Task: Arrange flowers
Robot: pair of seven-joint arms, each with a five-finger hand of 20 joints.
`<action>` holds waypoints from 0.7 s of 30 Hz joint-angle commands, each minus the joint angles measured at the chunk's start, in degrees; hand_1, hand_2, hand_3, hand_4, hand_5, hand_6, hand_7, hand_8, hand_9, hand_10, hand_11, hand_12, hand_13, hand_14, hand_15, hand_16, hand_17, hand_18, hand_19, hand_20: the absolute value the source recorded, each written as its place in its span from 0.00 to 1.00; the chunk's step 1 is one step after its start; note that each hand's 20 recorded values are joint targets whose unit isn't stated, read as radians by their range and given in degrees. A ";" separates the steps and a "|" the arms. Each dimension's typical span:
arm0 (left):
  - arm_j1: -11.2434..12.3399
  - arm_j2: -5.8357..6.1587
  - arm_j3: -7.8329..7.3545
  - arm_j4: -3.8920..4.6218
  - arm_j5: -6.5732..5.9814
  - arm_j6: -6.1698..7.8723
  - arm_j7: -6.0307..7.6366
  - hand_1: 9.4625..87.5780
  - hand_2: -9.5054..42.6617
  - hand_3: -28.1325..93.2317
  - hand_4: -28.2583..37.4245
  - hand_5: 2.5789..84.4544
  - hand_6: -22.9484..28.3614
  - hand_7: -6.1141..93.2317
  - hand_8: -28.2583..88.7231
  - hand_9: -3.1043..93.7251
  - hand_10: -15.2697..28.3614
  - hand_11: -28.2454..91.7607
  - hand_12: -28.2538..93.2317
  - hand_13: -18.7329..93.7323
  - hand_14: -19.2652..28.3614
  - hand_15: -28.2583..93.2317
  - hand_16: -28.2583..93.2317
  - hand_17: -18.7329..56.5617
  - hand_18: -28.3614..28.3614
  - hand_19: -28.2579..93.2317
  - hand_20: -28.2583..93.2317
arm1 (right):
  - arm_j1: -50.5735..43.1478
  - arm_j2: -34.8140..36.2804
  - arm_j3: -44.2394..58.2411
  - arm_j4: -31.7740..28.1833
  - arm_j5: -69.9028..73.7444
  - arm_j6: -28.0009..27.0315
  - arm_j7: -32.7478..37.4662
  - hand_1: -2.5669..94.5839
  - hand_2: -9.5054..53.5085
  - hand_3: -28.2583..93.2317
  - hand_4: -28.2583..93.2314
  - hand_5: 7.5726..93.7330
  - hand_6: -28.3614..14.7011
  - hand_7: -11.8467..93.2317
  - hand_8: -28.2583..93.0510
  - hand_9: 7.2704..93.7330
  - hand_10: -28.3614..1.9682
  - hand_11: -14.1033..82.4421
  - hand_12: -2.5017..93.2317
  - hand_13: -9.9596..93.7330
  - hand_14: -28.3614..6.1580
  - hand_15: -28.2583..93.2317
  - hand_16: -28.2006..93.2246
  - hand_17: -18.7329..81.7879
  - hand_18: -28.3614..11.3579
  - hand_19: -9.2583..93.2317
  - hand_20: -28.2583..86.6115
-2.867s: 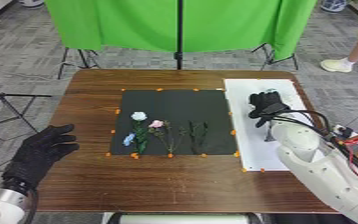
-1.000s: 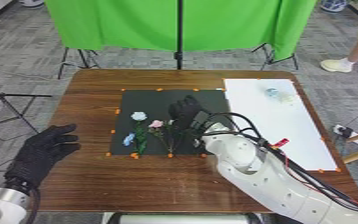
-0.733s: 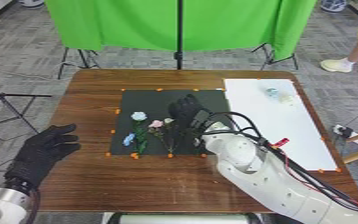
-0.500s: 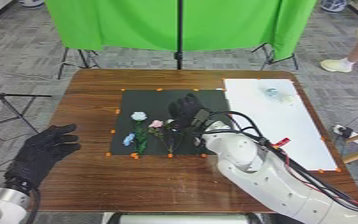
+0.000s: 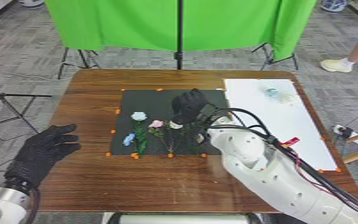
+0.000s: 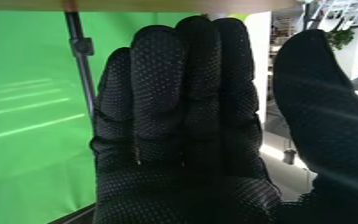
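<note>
In the head view my right hand (image 5: pixel 189 105) is over the black mat (image 5: pixel 153 100), its fingers straight, pointing to the far side. Below it lies a whitish flower (image 5: pixel 176 125), partly covered by the hand. To its left a pink flower (image 5: pixel 157 123), a white flower (image 5: pixel 139 116) and a light blue flower (image 5: pixel 129 137) lie with their stems toward the near edge. My left hand (image 5: pixel 44 150) is held open above the table's left edge. In the right wrist view my right hand (image 6: pixel 180 125) has straight fingers, thumb apart, and holds nothing.
A white board (image 5: pixel 291 130) on the right side of the table bears a light blue flower (image 5: pixel 271 92) and a pale flower (image 5: pixel 286 98) near its far end. Orange tape pieces mark the mat's edges. A green backdrop (image 5: pixel 122 25) stands behind the table (image 5: pixel 95 185).
My right hand came from the white board to the black mat, and in the last moments shifted slightly toward the far side. The whitish flower beside it now shows more. The left hand stayed still.
</note>
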 commanded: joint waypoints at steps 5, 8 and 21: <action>1.43 -0.72 -0.34 -0.13 -0.04 0.38 0.12 0.25 0.34 0.83 0.00 0.51 0.59 0.38 0.12 0.46 0.75 0.62 0.39 0.48 0.84 0.81 0.18 0.21 0.93 0.78 0.22 | -1.08 7.35 8.98 -0.11 3.31 2.75 7.73 0.33 0.06 0.97 0.00 0.57 0.69 0.48 0.06 0.63 0.62 0.58 0.29 0.65 0.65 0.73 0.42 0.43 0.32 0.79 0.57; 1.58 -1.03 -0.52 -0.23 0.07 0.82 0.20 0.25 0.34 0.83 0.00 0.51 0.59 0.38 0.12 0.46 0.75 0.62 0.39 0.48 0.84 0.81 0.18 0.21 0.93 0.78 0.22 | -2.27 11.04 13.37 1.86 6.32 1.18 11.07 0.30 0.08 0.99 0.01 0.41 0.62 0.46 0.05 0.43 0.55 0.56 0.26 0.48 0.58 0.70 0.37 0.37 0.30 0.74 0.54; 1.90 -1.48 -0.59 -0.44 0.16 0.73 0.78 0.25 0.34 0.83 0.00 0.51 0.59 0.38 0.12 0.46 0.75 0.62 0.39 0.48 0.84 0.81 0.18 0.21 0.93 0.78 0.22 | -4.55 17.02 19.72 10.63 9.95 -2.71 18.87 0.28 0.02 0.98 0.01 0.17 0.51 0.30 0.13 0.13 0.52 0.26 0.27 0.19 0.41 0.38 0.38 0.20 0.17 0.58 0.35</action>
